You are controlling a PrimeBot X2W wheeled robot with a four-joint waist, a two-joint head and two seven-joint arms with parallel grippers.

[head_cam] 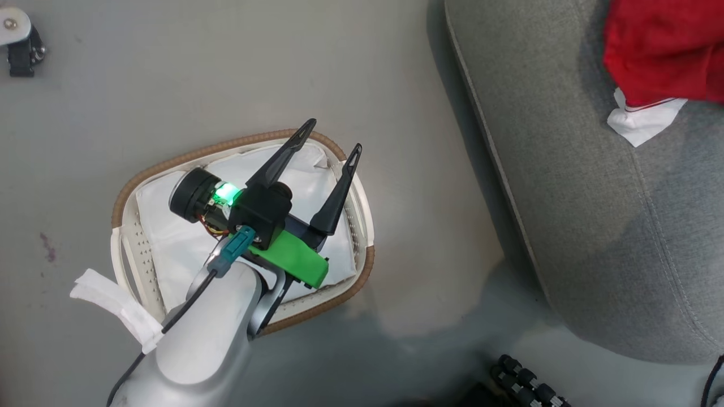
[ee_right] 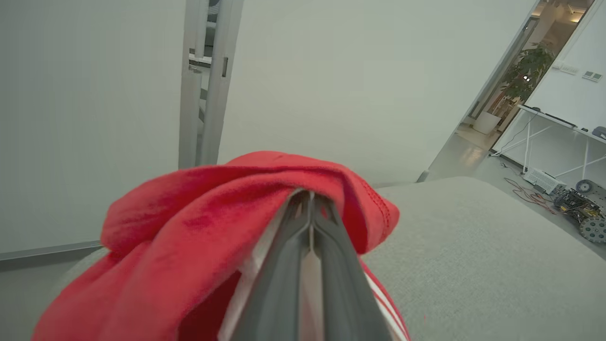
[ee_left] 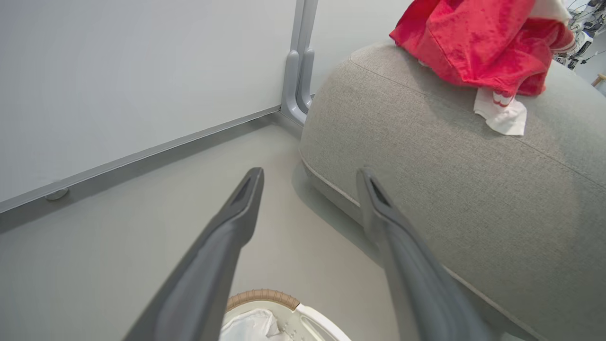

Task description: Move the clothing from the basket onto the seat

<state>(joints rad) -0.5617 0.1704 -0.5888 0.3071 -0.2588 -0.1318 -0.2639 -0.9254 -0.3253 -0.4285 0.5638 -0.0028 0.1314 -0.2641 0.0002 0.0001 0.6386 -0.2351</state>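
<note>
The red clothing with a white cuff lies on the grey seat at the top right of the head view. Over the white basket with its brown rim hovers my left gripper, open and holding nothing; inside the basket only the white liner shows. From the left wrist, the clothing sits on top of the seat, beyond my open left gripper. My right gripper is shut on the red clothing above the seat.
The basket stands on grey floor left of the seat. A white cloth strip hangs off my left arm. A small caster sits at the far left. A white wall and grey post stand behind the seat.
</note>
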